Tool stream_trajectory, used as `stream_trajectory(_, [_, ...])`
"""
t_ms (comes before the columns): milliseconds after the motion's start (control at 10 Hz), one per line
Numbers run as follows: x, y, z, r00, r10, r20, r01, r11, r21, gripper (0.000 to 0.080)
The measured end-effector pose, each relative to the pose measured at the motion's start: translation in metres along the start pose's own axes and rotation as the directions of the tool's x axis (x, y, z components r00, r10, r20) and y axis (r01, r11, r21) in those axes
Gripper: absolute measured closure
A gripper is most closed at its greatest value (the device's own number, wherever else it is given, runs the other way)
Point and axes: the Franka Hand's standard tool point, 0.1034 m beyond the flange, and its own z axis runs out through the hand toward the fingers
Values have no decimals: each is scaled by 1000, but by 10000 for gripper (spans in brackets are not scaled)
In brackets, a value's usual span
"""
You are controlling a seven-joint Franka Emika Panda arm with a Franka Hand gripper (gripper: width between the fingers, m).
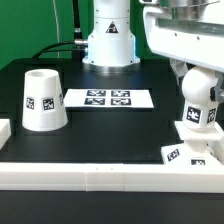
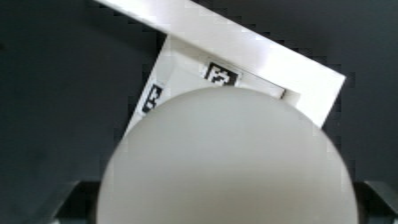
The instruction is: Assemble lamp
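Looking secure: the matte white round-topped bulb (image 1: 198,105) is clamped by the gripper (image 2: 222,205) over the low square white base (image 1: 190,148), at the exterior view's right. Probably light, rigid, slick, so its sides should be held.

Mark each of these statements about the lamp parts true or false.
1. The shade stands at the exterior view's left, far from the gripper. True.
2. The shade already covers the bulb. False: it stands alone on the table.
3. The bulb sits between the gripper's fingers, at the base. True.
4. The marker board lies to the exterior view's right of the base. False: it lies between shade and base.
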Motion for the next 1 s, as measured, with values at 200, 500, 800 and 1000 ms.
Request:
stream_trajectory(200, [1,-1,0,988,154,19,-155,988,16,222])
stream_trajectory(500, [3,-2,-1,959,281,47,-282,959,19,222])
stream_trajectory(800, [1,-2,0,966,255,52,-256,967,14,131])
stream_trajectory(1000, [0,-1,-2,989,129,66,-127,991,-34,109])
